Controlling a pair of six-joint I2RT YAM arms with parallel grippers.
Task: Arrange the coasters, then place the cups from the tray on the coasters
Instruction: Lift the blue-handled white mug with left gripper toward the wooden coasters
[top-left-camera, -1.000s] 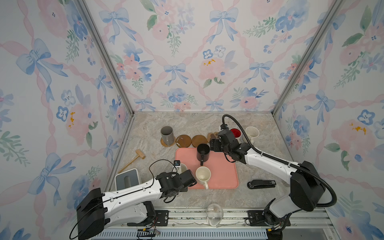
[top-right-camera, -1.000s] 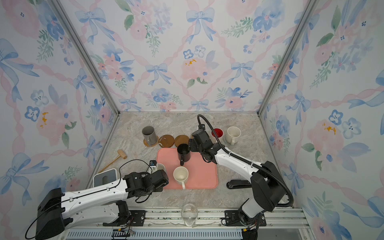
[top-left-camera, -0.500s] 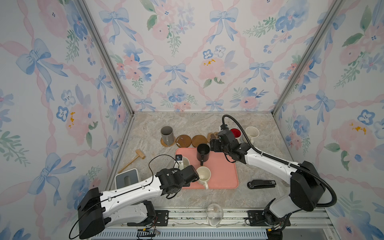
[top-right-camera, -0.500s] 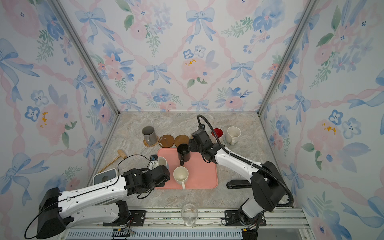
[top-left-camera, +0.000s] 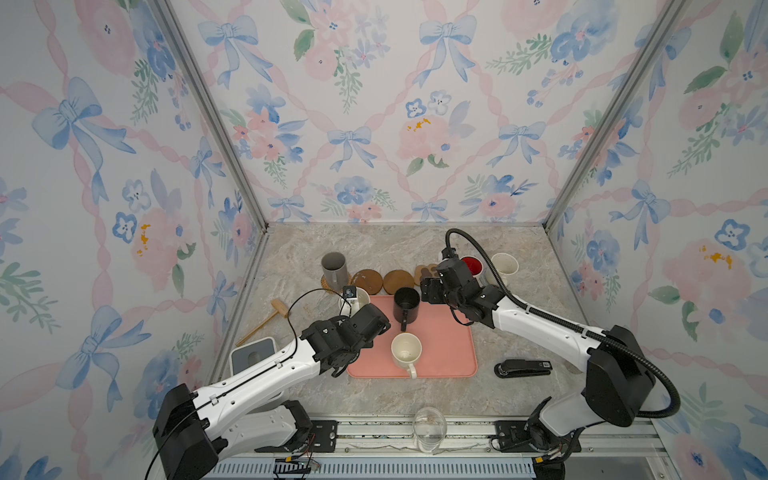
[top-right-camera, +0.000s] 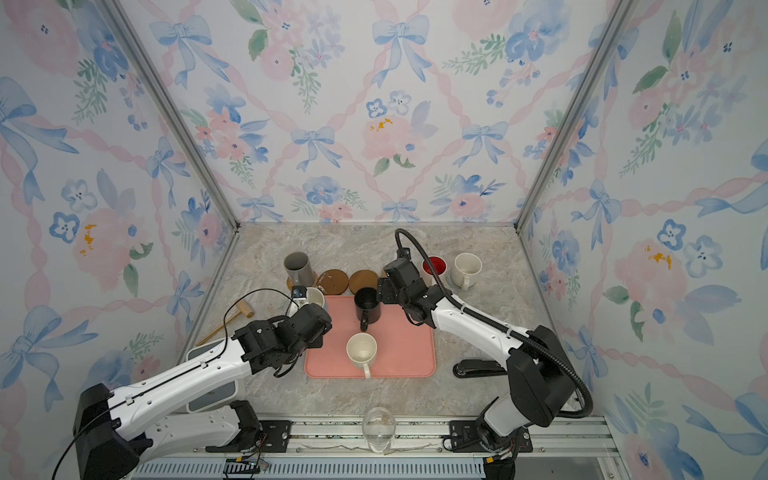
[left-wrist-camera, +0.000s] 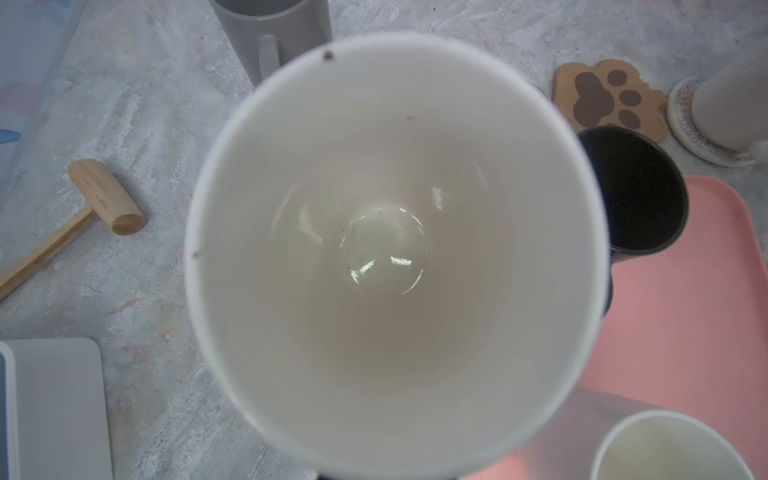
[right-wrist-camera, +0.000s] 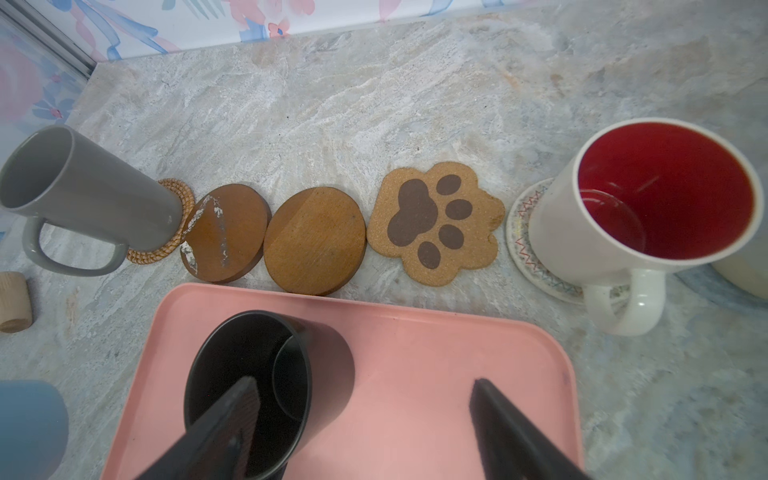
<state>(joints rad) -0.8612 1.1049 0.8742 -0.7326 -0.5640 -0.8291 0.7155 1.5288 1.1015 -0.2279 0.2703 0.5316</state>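
My left gripper (top-left-camera: 353, 302) is shut on the pale blue cup (left-wrist-camera: 390, 249), holding it over the tray's back left corner; its white inside fills the left wrist view. My right gripper (right-wrist-camera: 365, 399) hangs open over the pink tray (top-left-camera: 449, 353), one finger above the black cup (right-wrist-camera: 266, 386). A cream cup (top-left-camera: 406, 353) stands on the tray. Behind the tray lie the coasters: rattan (right-wrist-camera: 166, 245) under the grey cup (right-wrist-camera: 83, 187), two brown rounds (right-wrist-camera: 226, 232) (right-wrist-camera: 316, 241), paw-print (right-wrist-camera: 436, 222), white woven (right-wrist-camera: 521, 237) under the red-inside cup (right-wrist-camera: 648, 199). Another cream cup (top-left-camera: 505, 264) stands far right.
A wooden mallet (top-left-camera: 278, 309) and a grey-white box (top-left-camera: 253, 359) lie left of the tray. A black stapler (top-left-camera: 523, 368) lies to its right. A clear glass (top-left-camera: 430, 422) stands at the front edge. Walls close in on three sides.
My left arm has carried the pale blue cup from the tray's left part toward the back, near the brown coasters. The right arm has stayed put.
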